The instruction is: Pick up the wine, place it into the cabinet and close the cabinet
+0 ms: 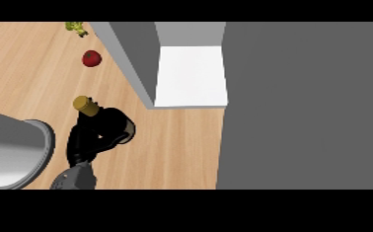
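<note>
A pale wooden counter (175, 152) fills the left and middle of the head view, and a broad flat grey panel (299, 107) covers everything to the right. At the near left edge a large shiny metal bowl-like rim (33, 149) curves in (only part of it shows, so what it belongs to is unclear).

Just right of that rim a grey forearm rises from the lower edge and ends in a black hand, the left hand (98, 132). Its fingers and thumb are curled round the dark wine bottle (120, 127), which is largely hidden by the hand. The bottle's gold-coloured top (86, 105) sticks out at the far left side of the hand, so the bottle appears tilted away towards the far left. Whether it rests on the counter or is lifted off it cannot be told.

Farther off, right of the hand, stands the cabinet (134, 63): grey walls and a white inner floor (191, 78), open towards the viewer. Left of the cabinet, on the counter, sits a red tomato (91, 58). At the far edge beyond it lies a small yellow-green object (76, 27), too small to identify.
</note>
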### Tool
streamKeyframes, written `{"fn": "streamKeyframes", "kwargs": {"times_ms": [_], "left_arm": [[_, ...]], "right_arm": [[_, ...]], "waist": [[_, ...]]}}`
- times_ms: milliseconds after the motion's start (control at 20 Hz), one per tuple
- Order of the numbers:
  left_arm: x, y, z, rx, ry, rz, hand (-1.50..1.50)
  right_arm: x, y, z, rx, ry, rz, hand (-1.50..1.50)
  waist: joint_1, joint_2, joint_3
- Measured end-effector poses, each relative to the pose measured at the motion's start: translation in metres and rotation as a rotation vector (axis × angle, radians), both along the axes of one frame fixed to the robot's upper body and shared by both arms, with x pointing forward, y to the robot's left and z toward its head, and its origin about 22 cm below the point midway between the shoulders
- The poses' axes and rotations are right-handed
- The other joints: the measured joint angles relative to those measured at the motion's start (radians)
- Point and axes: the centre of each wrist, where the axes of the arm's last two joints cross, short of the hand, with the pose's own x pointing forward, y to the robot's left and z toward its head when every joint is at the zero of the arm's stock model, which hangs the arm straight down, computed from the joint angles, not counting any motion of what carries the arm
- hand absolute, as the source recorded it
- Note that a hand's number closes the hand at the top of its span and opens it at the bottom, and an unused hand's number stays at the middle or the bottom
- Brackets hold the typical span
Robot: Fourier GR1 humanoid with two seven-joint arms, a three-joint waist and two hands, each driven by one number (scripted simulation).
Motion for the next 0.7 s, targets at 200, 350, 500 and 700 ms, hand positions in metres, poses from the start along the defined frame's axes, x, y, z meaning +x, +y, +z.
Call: {"fn": "streamKeyframes", "kwargs": {"times_ms": [200, 350, 500, 700], "left_arm": [[0.011, -0.010, -0.001, -0.041, -0.021, -0.005, -1.50], [0.011, -0.012, -0.007, -0.062, -0.026, -0.007, -1.50], [0.009, -0.017, -0.012, -0.060, -0.038, -0.017, 1.50], [0.022, -0.025, -0.007, -0.066, -0.051, -0.028, 1.50]], "right_arm": [[0.001, 0.001, 0.001, 0.005, -0.006, 0.002, -1.50], [0.000, 0.000, -0.001, 0.006, 0.000, -0.002, -1.50], [0.000, -0.001, 0.000, 0.003, 0.004, -0.006, -1.50], [0.000, 0.000, 0.001, -0.003, 0.004, 0.001, -1.50]], "waist": [[0.001, 0.001, 0.000], [-0.002, 0.001, 0.001], [-0.002, 0.001, 0.001], [-0.002, 0.000, 0.001]]}}
